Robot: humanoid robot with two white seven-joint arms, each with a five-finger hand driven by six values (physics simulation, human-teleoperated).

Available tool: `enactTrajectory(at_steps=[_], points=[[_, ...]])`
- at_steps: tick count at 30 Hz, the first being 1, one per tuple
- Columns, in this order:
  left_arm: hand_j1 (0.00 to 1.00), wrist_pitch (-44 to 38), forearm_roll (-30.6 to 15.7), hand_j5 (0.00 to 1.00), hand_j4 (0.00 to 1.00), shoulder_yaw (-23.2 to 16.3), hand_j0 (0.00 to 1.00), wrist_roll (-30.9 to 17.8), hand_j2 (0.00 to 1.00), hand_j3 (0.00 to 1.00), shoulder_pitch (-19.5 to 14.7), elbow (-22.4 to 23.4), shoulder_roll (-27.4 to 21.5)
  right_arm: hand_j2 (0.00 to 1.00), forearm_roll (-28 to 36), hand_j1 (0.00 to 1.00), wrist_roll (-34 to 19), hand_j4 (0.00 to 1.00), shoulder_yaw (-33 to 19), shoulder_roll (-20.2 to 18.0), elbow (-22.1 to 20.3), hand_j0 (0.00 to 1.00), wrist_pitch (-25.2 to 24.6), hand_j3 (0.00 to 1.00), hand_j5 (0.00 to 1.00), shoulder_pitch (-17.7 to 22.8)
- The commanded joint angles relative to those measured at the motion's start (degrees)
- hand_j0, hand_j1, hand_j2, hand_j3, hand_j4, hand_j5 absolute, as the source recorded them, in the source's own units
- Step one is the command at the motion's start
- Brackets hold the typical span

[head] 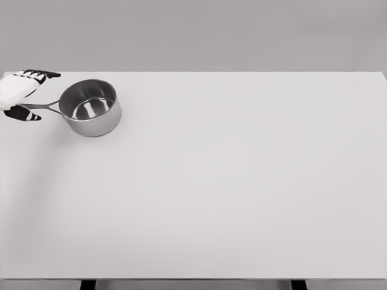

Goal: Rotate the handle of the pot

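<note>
Head view: A steel pot point(91, 107) stands upright at the far left of a white table point(230, 193), toward ten o'clock from the table's middle, as a robot hand point(21, 95) reaches in from the picture's left edge. The arm behind the hand is cut off by the frame, so it is taken for the left one by the side it enters from. Its dark-tipped fingers point(42, 75) spread above the pot's thin handle point(41, 106), while another dark tip sits below the handle; the hand brackets the handle's outer end in a loose pinch. Whether the fingers actually press on the metal cannot be told at this size.

The handle points toward nine o'clock from the pot's body, almost level with the table's far edge. Judged from this layout, the turning is either just being set up or in its first part: the handle is within the hand's reach, and how far it must swing is not shown. The right robot hand is nowhere in the picture.

The pot is empty; only its bright inner wall and floor show, with reflections.
</note>
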State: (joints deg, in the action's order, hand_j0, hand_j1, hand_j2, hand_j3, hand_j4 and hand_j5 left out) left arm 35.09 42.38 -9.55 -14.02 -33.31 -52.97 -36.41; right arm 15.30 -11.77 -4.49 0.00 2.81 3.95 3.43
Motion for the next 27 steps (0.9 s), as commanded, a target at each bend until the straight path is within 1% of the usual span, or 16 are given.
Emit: enactTrajectory(at_steps=[1, 4, 6, 9, 10, 12, 15, 18, 20, 22, 24, 26, 27], points=[[1.0, -0.1, -1.7, 1.0, 1.0, 0.1, 1.0, 0.0, 1.0, 1.0, 0.1, -2.5, -0.2, 1.0, 0.0, 1.0, 0.0, 1.0, 0.0, 0.0, 0.0, 1.0, 0.0, 1.0, 1.0, 0.0], [1.0, -0.1, -2.3, 1.0, 1.0, 0.4, 1.0, 0.0, 1.0, 1.0, 1.1, -4.3, -0.3, 1.0, 0.0, 1.0, 0.0, 1.0, 0.0, 0.0, 0.0, 1.0, 0.0, 1.0, 1.0, 0.0], [1.0, -0.1, -4.3, 1.0, 1.0, 0.4, 1.0, 0.0, 1.0, 1.0, 2.0, -5.5, -0.7, 1.0, 0.0, 1.0, 0.0, 1.0, 0.0, 0.0, 0.0, 1.0, 0.0, 1.0, 1.0, 0.0], [1.0, -0.1, -7.3, 1.0, 1.0, 0.4, 1.0, 0.0, 1.0, 1.0, 4.0, -8.2, -2.8, 1.0, 0.0, 1.0, 0.0, 1.0, 0.0, 0.0, 0.0, 1.0, 0.0, 1.0, 1.0, 0.0], [1.0, -0.1, -8.3, 1.0, 1.0, 0.4, 1.0, 0.1, 1.0, 1.0, 4.7, -9.4, -3.5, 1.0, 0.0, 1.0, 0.0, 1.0, 0.1, 0.0, 0.0, 1.0, 0.0, 1.0, 1.0, 0.0], [1.0, -0.1, -11.6, 1.0, 1.0, 0.6, 1.0, 0.1, 1.0, 1.0, 7.1, -13.7, -5.3, 1.0, 0.0, 1.0, 0.0, 1.0, 0.1, 0.0, 0.0, 1.0, 0.0, 1.0, 1.0, 0.0], [1.0, -0.1, -14.5, 1.0, 1.0, 1.4, 1.0, 0.1, 1.0, 1.0, 9.6, -18.6, -6.7, 1.0, 0.0, 1.0, 0.0, 1.0, 0.0, 0.0, 0.0, 1.0, 0.0, 1.0, 1.0, 0.0], [1.0, -0.1, -15.3, 1.0, 1.0, 7.1, 1.0, 0.1, 1.0, 1.0, 14.6, -25.0, -7.0, 1.0, 0.0, 1.0, 0.0, 1.0, 0.0, 0.0, 0.0, 1.0, 0.0, 1.0, 1.0, 0.0], [1.0, -0.1, -17.9, 1.0, 1.0, 8.4, 1.0, 0.1, 1.0, 1.0, 16.7, -28.9, -7.1, 1.0, 0.0, 1.0, 0.0, 1.0, 0.0, 0.0, 0.0, 1.0, 0.0, 1.0, 1.0, 0.0], [1.0, -0.1, -18.6, 1.0, 1.0, 13.0, 1.0, 0.1, 1.0, 1.0, 20.9, -34.2, -7.0, 1.0, 0.0, 1.0, 0.0, 1.0, 0.0, 0.0, 0.0, 1.0, 0.0, 1.0, 1.0, 0.0], [1.0, -0.1, -19.4, 1.0, 1.0, 15.3, 1.0, 0.1, 1.0, 1.0, 23.6, -38.5, -7.0, 1.0, 0.0, 1.0, 0.0, 1.0, 0.0, 0.0, 0.0, 1.0, 0.0, 1.0, 1.0, 0.0], [1.0, -0.1, -21.2, 1.0, 1.0, 15.4, 1.0, 0.1, 1.0, 1.0, 25.1, -41.8, -6.9, 1.0, 0.0, 1.0, 0.0, 1.0, 0.0, 0.0, 0.0, 1.0, 0.0, 1.0, 1.0, 0.0], [1.0, -0.1, -21.3, 1.0, 1.0, 15.4, 1.0, 0.1, 1.0, 1.0, 25.7, -43.0, -6.7, 1.0, 0.0, 1.0, 0.0, 1.0, 0.0, 0.0, 0.0, 1.0, 0.0, 1.0, 1.0, 0.0]])
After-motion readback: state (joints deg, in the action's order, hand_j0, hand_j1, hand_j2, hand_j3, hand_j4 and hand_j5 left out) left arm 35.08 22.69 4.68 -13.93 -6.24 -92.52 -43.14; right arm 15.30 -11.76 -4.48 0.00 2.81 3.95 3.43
